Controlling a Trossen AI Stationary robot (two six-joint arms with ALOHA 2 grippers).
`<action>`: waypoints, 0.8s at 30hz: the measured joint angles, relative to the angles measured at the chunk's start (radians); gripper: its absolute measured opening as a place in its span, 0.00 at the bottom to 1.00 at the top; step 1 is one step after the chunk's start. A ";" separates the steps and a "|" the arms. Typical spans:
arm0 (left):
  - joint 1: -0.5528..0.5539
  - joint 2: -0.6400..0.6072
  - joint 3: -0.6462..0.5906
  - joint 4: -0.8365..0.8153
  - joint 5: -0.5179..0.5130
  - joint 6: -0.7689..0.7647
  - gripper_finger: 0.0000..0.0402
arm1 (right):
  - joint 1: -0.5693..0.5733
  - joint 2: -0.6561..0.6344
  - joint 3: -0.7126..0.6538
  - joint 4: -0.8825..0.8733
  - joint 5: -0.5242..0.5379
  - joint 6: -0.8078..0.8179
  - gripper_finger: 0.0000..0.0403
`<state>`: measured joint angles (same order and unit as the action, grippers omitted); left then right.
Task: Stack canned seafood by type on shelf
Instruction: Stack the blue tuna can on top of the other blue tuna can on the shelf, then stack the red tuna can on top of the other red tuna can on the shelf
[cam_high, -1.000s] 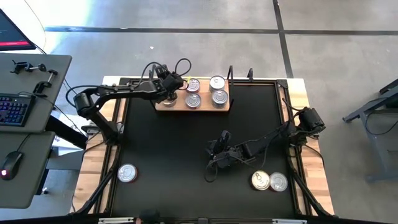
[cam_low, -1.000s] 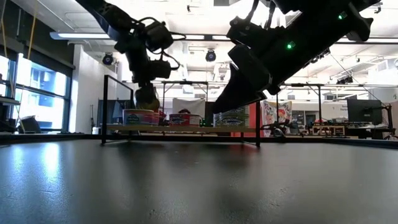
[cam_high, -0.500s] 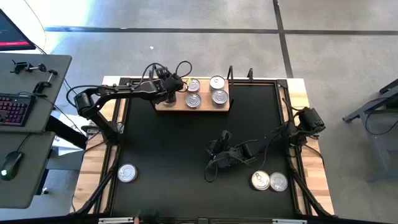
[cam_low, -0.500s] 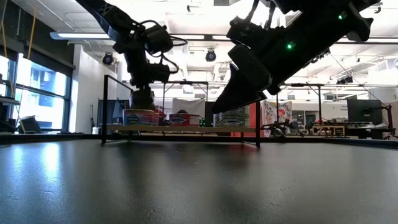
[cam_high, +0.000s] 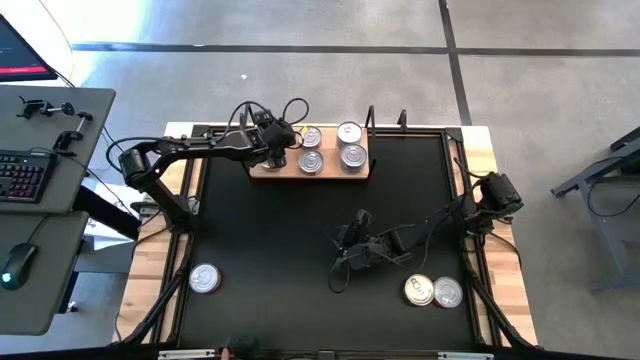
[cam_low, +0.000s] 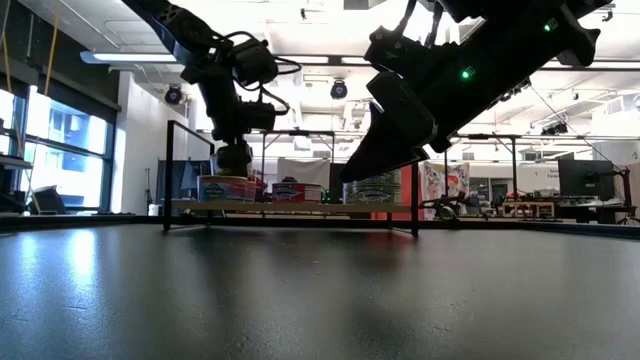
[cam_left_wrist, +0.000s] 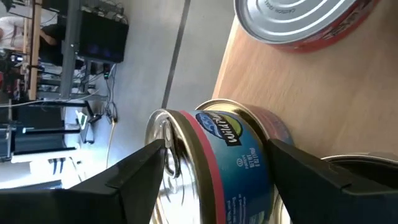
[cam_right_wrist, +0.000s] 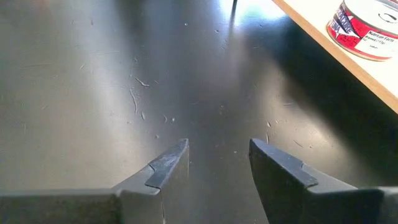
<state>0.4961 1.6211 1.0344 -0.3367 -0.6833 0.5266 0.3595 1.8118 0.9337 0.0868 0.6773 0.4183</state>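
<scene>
The shelf (cam_high: 332, 171), a light wooden board, lies at the mat's far edge with several silver-lidded tins (cam_high: 352, 155) standing on it. My left gripper (cam_high: 276, 152) hovers open over the shelf's left end. Its fingers stand on either side of a blue-and-red tin (cam_left_wrist: 217, 155), which seems to stand on another tin (cam_low: 225, 187). My right gripper (cam_high: 339, 273) hangs open above the middle of the mat with nothing between its fingers (cam_right_wrist: 166, 163). My left gripper has one finger (cam_left_wrist: 146, 165) beside the rim of the blue-and-red tin's lid (cam_left_wrist: 163, 127) and the other (cam_left_wrist: 298, 168) beside the tin's lower wall. Whether either finger touches the tin, I cannot tell. The fingers slant down from the table's left side.
One loose tin (cam_high: 204, 279) sits at the near left edge of the black mat (cam_high: 280, 230), and two more (cam_high: 419, 290) (cam_high: 448, 292) lie near the right front. A black post (cam_high: 370, 118) stands behind the shelf. A desk with a keyboard (cam_high: 25, 175) stands to the left.
My left gripper's wrist has tipped and turned a little over the shelf's left end, without moving away. The tins on the shelf stand as before.
</scene>
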 joint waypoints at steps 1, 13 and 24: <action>0.000 0.000 0.000 0.001 0.002 0.000 0.68 | 0.000 0.000 0.000 0.000 0.000 0.000 0.40; -0.001 -0.002 0.000 0.046 0.000 0.035 0.68 | 0.000 0.000 0.000 0.000 0.000 0.000 0.40; -0.175 -0.194 0.001 -0.021 -0.074 -0.080 0.68 | 0.000 0.000 0.000 0.019 0.000 -0.027 0.40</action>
<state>0.3212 1.4268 1.0351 -0.3575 -0.7577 0.4469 0.3597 1.8122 0.9337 0.1053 0.6777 0.3909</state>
